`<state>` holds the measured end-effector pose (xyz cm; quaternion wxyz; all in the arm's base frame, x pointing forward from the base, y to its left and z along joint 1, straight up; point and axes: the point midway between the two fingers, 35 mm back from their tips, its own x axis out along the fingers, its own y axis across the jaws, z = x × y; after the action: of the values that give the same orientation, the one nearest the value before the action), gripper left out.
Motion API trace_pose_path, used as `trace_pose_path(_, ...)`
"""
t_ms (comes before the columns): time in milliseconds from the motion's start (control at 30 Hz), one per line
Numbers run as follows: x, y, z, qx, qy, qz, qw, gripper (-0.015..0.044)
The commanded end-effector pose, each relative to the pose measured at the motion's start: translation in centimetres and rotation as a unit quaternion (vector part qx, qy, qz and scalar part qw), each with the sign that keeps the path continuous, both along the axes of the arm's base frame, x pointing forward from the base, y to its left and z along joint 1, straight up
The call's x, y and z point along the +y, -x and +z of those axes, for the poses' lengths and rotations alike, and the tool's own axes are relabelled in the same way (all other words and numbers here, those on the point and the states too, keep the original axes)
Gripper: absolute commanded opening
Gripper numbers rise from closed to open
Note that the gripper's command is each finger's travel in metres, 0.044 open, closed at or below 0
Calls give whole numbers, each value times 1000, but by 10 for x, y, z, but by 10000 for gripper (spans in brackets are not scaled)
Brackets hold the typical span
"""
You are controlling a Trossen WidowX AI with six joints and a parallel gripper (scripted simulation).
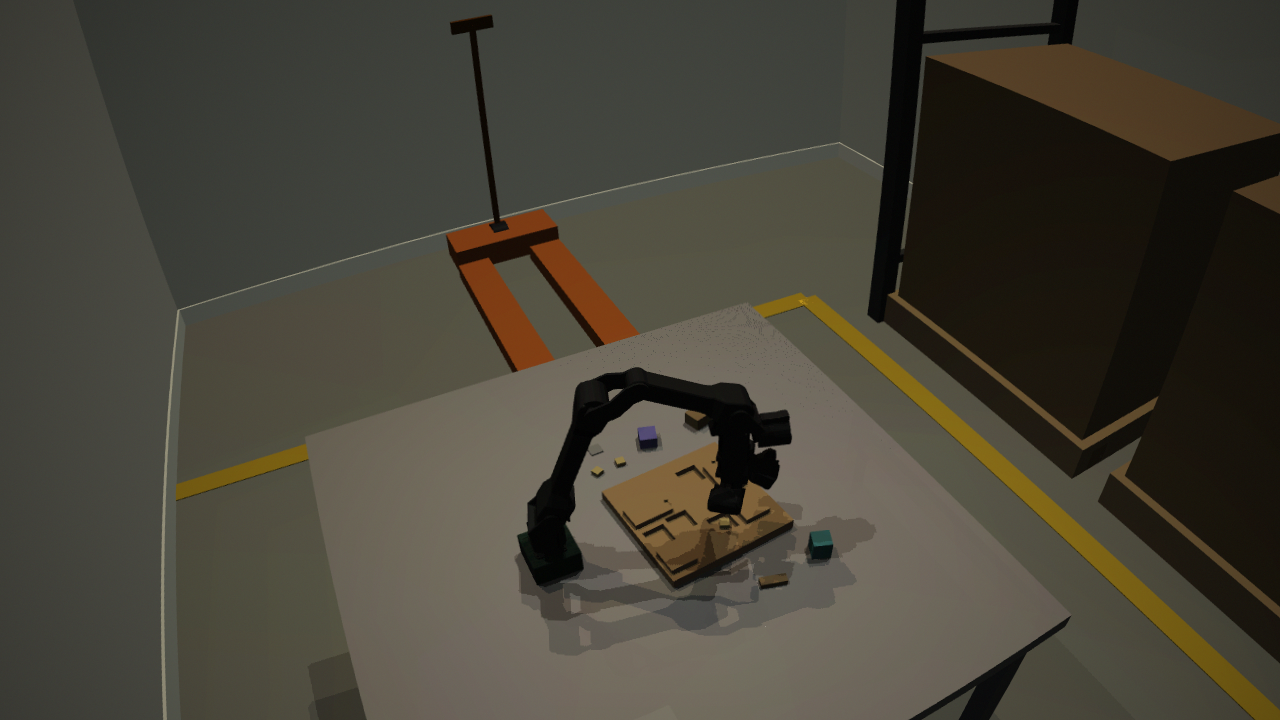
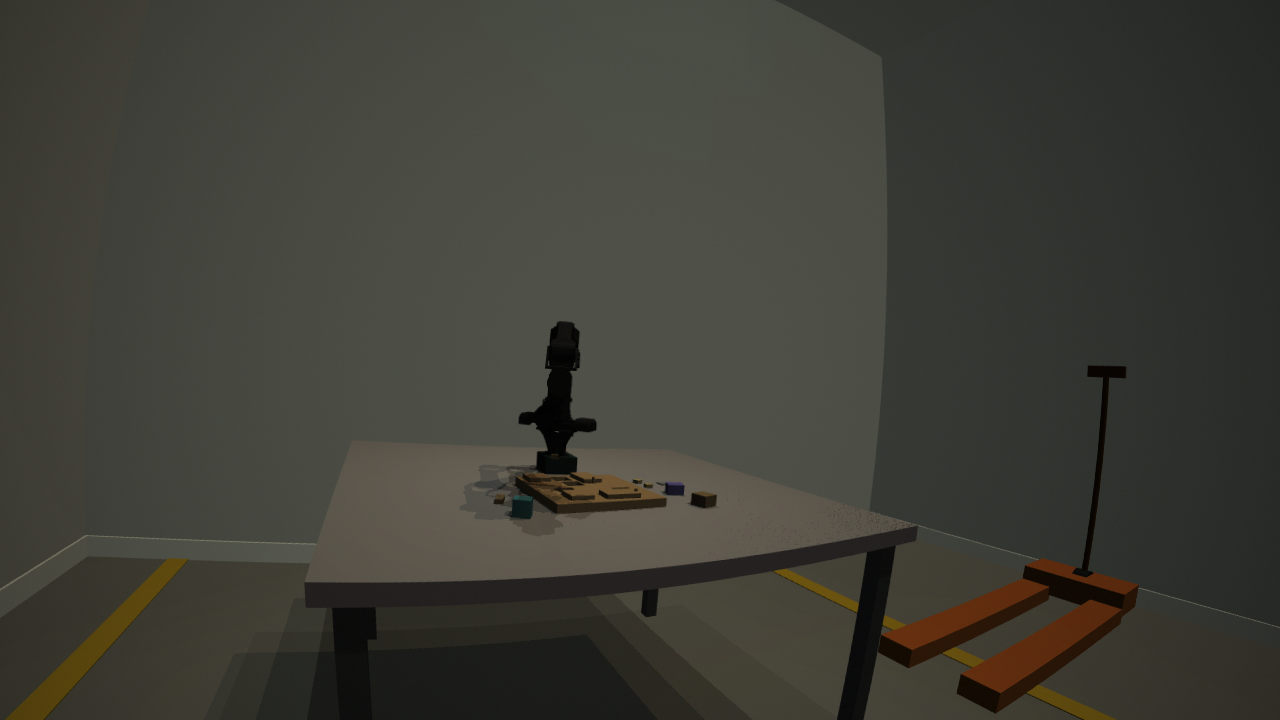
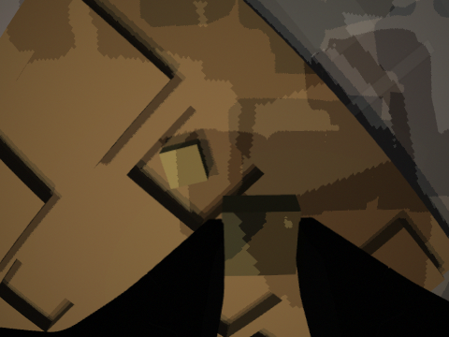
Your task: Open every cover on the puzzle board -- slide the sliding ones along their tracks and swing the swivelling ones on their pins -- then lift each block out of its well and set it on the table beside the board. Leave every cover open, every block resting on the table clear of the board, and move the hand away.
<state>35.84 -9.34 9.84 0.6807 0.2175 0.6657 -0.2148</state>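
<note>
Top view: the puzzle board shows uncovered wells; whether every cover is open, I cannot tell. Two small yellow blocks lie beside it.

Exterior view: the claw hangs above the board.

Wrist view: it is clamped on an olive block. A yellow block sits in its well, so both likely still need setting down.
</note>
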Motion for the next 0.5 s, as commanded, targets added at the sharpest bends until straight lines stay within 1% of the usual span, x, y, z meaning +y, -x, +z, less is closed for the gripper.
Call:
trace_pose_path(0, -17, 2, 2, -3, 1, 2, 1000, 80)
trace_pose_path(467, -70, 21, 2, -2, 3, 2, 1000, 80)
